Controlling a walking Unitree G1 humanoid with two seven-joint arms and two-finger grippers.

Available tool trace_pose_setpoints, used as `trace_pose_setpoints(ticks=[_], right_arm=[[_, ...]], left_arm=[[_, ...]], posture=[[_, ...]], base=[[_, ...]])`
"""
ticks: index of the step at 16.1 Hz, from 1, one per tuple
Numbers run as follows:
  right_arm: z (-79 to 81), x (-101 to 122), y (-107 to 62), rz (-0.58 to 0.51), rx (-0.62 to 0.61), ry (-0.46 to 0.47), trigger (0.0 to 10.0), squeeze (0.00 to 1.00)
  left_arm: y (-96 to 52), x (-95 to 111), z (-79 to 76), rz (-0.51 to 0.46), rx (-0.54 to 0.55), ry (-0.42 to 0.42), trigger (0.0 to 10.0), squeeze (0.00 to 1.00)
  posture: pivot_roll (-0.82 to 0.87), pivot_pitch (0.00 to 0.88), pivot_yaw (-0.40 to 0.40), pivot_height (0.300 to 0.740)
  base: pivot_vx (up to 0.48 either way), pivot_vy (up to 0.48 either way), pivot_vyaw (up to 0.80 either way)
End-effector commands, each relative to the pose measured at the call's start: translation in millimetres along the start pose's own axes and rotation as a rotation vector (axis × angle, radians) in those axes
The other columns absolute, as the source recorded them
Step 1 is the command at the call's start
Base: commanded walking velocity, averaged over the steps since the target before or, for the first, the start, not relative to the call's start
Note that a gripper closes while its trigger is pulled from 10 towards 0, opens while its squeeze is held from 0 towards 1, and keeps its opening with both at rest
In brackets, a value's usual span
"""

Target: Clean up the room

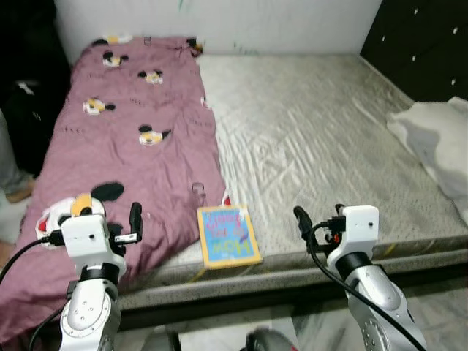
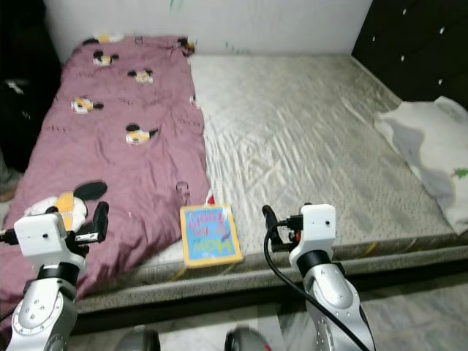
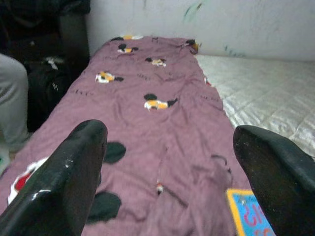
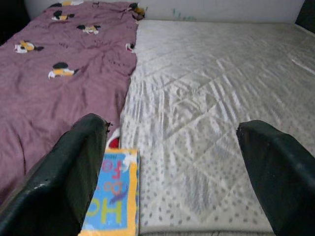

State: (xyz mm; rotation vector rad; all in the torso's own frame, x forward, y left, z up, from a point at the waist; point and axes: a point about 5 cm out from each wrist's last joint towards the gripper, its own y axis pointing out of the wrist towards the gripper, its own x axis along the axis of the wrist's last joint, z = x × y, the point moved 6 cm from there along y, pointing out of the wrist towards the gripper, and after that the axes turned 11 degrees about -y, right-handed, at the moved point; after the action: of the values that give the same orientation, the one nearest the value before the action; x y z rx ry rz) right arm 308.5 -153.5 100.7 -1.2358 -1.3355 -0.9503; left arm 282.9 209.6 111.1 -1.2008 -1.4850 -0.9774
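A purple blanket (image 1: 139,139) printed with cartoon mice covers the left half of a bed; the grey mattress (image 1: 314,131) lies bare on the right half. A blue and yellow picture book (image 1: 228,235) lies flat at the bed's front edge, beside the blanket's hem. My left gripper (image 1: 134,223) hovers open over the blanket's near corner, left of the book (image 3: 248,214). On the other side of the book (image 4: 112,201), my right gripper (image 1: 302,219) stands open above the mattress's front edge. Neither holds anything.
A white pillow (image 1: 439,139) rests at the bed's right edge, by a dark padded headboard (image 1: 424,44). A person's grey trouser leg (image 3: 12,103) and foot (image 1: 18,191) are beside the bed at the left, next to dark bags (image 1: 29,95). A white wall runs behind.
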Motion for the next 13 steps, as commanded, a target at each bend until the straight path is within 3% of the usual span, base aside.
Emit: trace_pose_setpoints(ticks=[1,9,13], right_arm=[[-0.9,0.9,-0.4,0.000,0.005,-0.007,10.0,0.00],[0.1,-0.6,4.1,0.000,0.019,-0.027,10.0,0.00],[0.9,-1.2,5.7,0.001,0.029,-0.034,10.0,0.00]], left_arm=[[0.9,-1.2,4.3,0.010,0.030,0.017,10.0,0.00],[3.6,0.8,-0.1,0.001,0.013,0.017,10.0,0.00],[3.2,1.4,-3.6,-0.002,0.001,0.008,10.0,0.00]], posture=[[-0.08,0.092,-0.051,0.626],[-0.07,0.091,-0.055,0.626],[-0.08,0.094,-0.058,0.626]], base=[[0.000,0.000,0.00],[0.000,0.000,0.00],[0.375,0.000,0.00]])
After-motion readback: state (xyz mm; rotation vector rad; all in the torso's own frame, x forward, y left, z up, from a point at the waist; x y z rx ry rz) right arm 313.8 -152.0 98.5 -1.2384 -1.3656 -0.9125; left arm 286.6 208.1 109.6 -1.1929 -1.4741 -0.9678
